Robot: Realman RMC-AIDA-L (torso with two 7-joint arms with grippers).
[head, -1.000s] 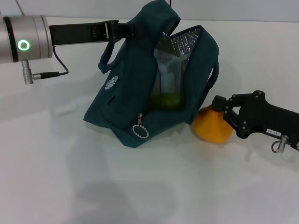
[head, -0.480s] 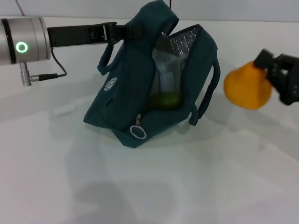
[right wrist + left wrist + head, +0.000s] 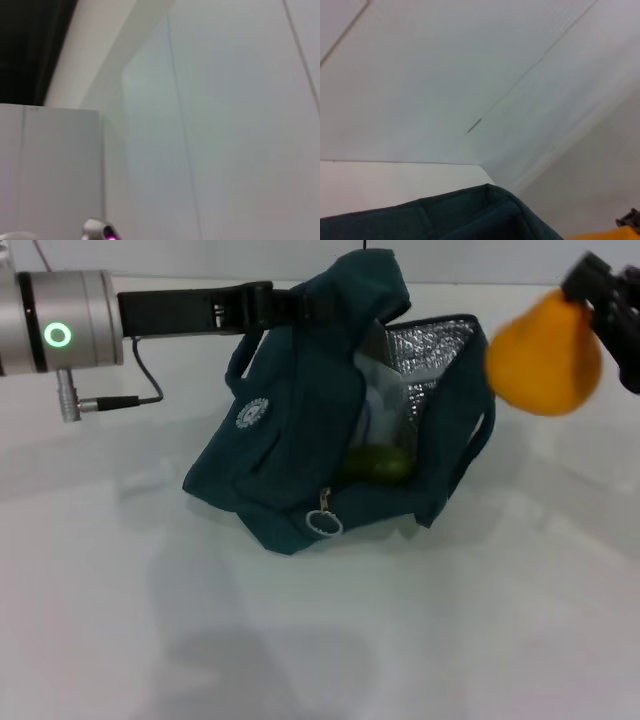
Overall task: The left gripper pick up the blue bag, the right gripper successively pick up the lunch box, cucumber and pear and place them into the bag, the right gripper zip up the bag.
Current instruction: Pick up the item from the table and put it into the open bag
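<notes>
The blue bag [image 3: 290, 450] stands open on the white table, its top held up by my left gripper [image 3: 300, 302], which is shut on the bag's upper edge. Inside the silver-lined opening I see the clear lunch box [image 3: 385, 405] and below it the green cucumber [image 3: 380, 462]. The orange-yellow pear [image 3: 545, 355] hangs in the air at the upper right, above and to the right of the bag's opening, with my right gripper [image 3: 600, 310] shut on it. The bag's top edge [image 3: 485, 210] and a sliver of the pear [image 3: 605, 235] show in the left wrist view.
A metal zipper ring [image 3: 323, 522] hangs at the bag's front. The white table [image 3: 330, 640] lies bare in front of the bag. The right wrist view shows only walls and a small device with a pink light [image 3: 102, 231].
My right gripper has lifted the pear from the table beside the bag up to the upper right. The bag has shifted slightly to the right with my left arm.
</notes>
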